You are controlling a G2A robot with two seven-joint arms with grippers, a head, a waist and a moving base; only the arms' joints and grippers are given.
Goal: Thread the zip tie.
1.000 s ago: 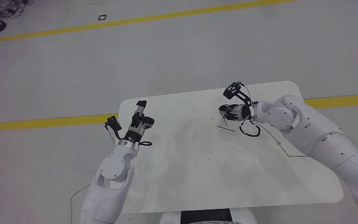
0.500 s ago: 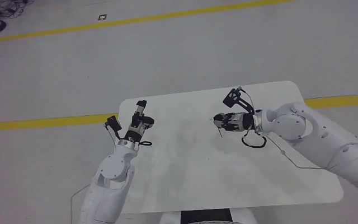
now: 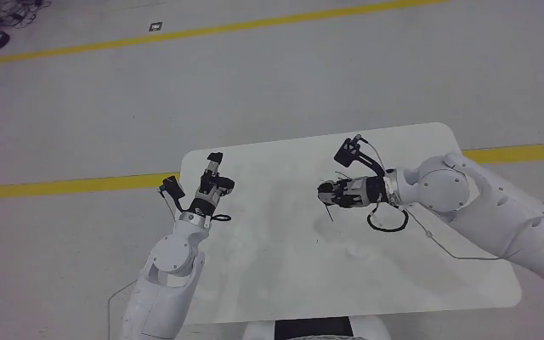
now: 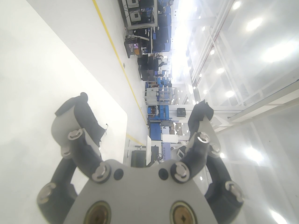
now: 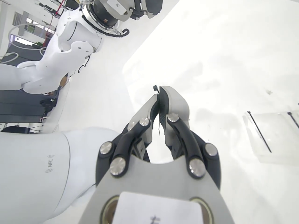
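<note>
My right gripper (image 3: 324, 194) hovers over the middle of the white table (image 3: 340, 272), shut on a thin black zip tie (image 3: 328, 211) whose strap hangs down from it. In the right wrist view the tie's head (image 5: 155, 89) sticks out past the tips of the right gripper (image 5: 160, 93), and the strap runs back between the pads. My left gripper (image 3: 192, 170) is raised at the table's far left corner, open and holding nothing. In the left wrist view its fingers (image 4: 77, 114) stand wide apart above the table's edge (image 4: 116, 110).
A clear flat plate (image 5: 268, 138) lies on the table beside the right gripper, with a spare black zip tie (image 5: 259, 131) on it and another tie (image 5: 293, 118) at its end. The left arm (image 5: 70, 31) stands across the table. Yellow floor lines (image 3: 85, 183) run behind.
My right gripper has moved left toward the table's middle, carrying the zip tie, which now hangs free. The left arm has kept still.
</note>
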